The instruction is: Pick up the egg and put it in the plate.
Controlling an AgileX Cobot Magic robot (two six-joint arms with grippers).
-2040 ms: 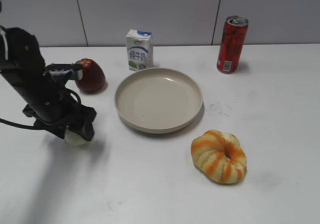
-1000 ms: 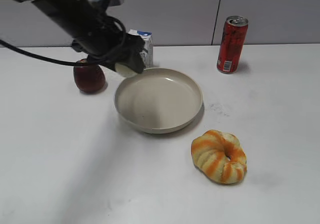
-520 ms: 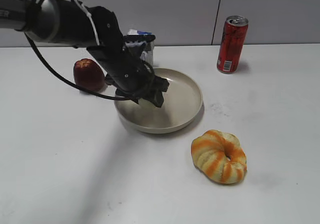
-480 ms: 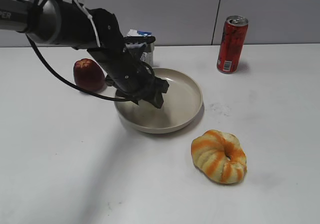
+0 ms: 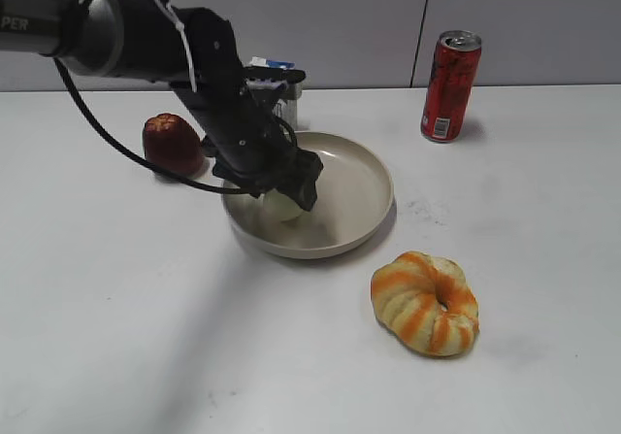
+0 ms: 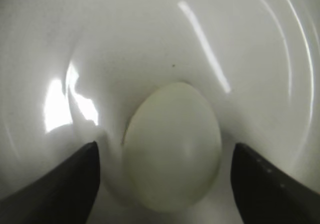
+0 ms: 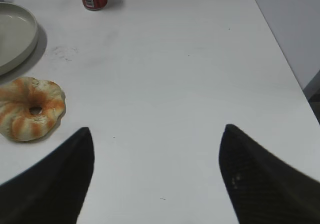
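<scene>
The pale whitish-green egg lies inside the beige plate, on its left half. My left gripper is down in the plate right over the egg. In the left wrist view the egg rests on the plate's glossy floor between the two dark fingers of the left gripper, with a gap on each side, so the jaws are open. My right gripper is open and empty above bare table; it does not show in the exterior view.
A dark red apple sits left of the plate, a milk carton behind it, a red can at back right. The striped ring bread lies in front right, also in the right wrist view. The table's right edge is close.
My left arm carried the egg from the table at the left, over the apple's side, down into the plate. The jaws have opened and the egg now lies free.
</scene>
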